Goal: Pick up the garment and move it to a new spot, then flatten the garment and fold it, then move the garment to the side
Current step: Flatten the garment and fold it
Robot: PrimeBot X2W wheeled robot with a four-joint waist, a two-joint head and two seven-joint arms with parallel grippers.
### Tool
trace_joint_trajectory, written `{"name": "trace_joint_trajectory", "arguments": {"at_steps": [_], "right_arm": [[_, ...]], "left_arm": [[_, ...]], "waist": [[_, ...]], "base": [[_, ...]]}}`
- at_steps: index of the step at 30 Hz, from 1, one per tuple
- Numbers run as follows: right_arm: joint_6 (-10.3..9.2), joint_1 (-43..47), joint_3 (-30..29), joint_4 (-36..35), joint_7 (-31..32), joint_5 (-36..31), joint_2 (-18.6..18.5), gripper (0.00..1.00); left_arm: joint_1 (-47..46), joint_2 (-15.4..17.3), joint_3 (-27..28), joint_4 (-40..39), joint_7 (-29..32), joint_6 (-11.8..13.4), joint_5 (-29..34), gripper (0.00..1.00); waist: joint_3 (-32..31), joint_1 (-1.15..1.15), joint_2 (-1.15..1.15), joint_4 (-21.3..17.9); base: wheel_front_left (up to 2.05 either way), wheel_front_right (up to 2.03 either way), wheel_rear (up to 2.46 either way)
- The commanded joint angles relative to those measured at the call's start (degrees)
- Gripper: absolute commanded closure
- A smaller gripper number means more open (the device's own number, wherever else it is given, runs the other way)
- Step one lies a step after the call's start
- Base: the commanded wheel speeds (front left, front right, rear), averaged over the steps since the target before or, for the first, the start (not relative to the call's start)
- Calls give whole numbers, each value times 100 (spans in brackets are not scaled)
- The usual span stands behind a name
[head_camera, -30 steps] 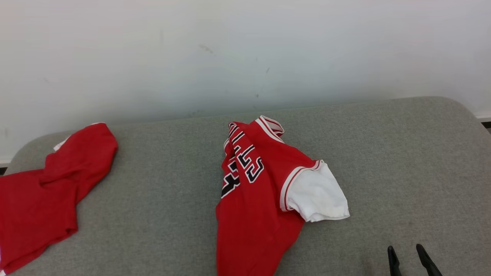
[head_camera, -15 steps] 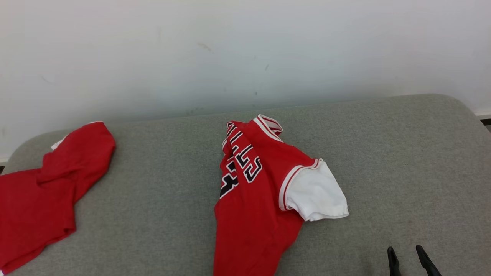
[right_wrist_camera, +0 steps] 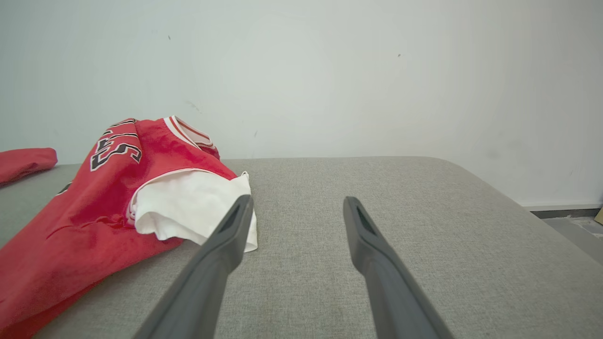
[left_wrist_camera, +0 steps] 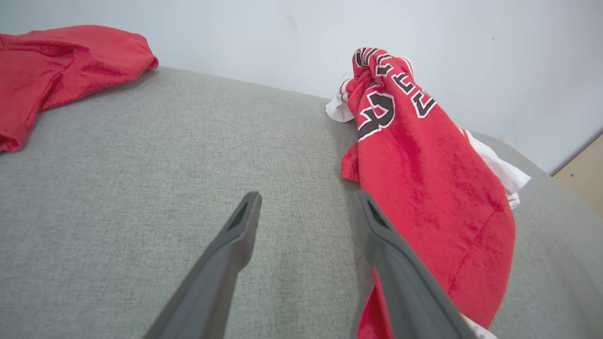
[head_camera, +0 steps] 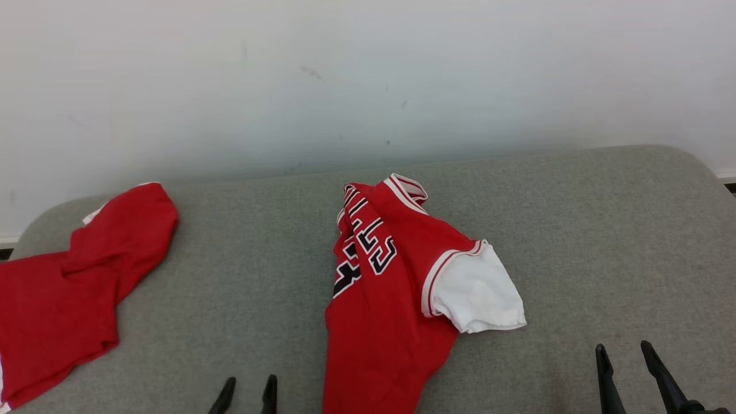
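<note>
Head view first: a wide grey padded surface (head_camera: 604,230) runs along the white wall (head_camera: 368,69). The red jersey (head_camera: 385,310) lies crumpled at its centre, with its white sleeve (head_camera: 477,293) flopped to the right. A second red garment (head_camera: 63,293) sprawls far left. Left gripper (head_camera: 250,380), fingers spread, sits just left of the jersey (empty). Right gripper (head_camera: 623,346), spread too, holds nothing. Left wrist view adds a white fold (left_wrist_camera: 338,109) beside the lettering.
</note>
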Motion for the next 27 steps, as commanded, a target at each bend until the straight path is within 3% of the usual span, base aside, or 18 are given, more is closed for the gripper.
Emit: {"name": "trace_joint_trajectory", "arguments": {"at_steps": [1,14,27], "right_arm": [[-11,-90,-51,-49,-18,-95,-40,0],[-11,-181,-219,128,-18,-318,-40,0],[-11,-172,-17,283,-18,-95,-123,0]], "left_arm": [[-57,-35,164,-110,-9,27,207,0],[216,-451,964,-404,-10,-208,1126,0],[416,-526,1220,-360,-10,-418,1303,0]], "waist": [[7,0,0,11],[-92,0,0,24],[-136,0,0,56]], "base": [[0,0,0],[0,0,0],[0,0,0]]}}
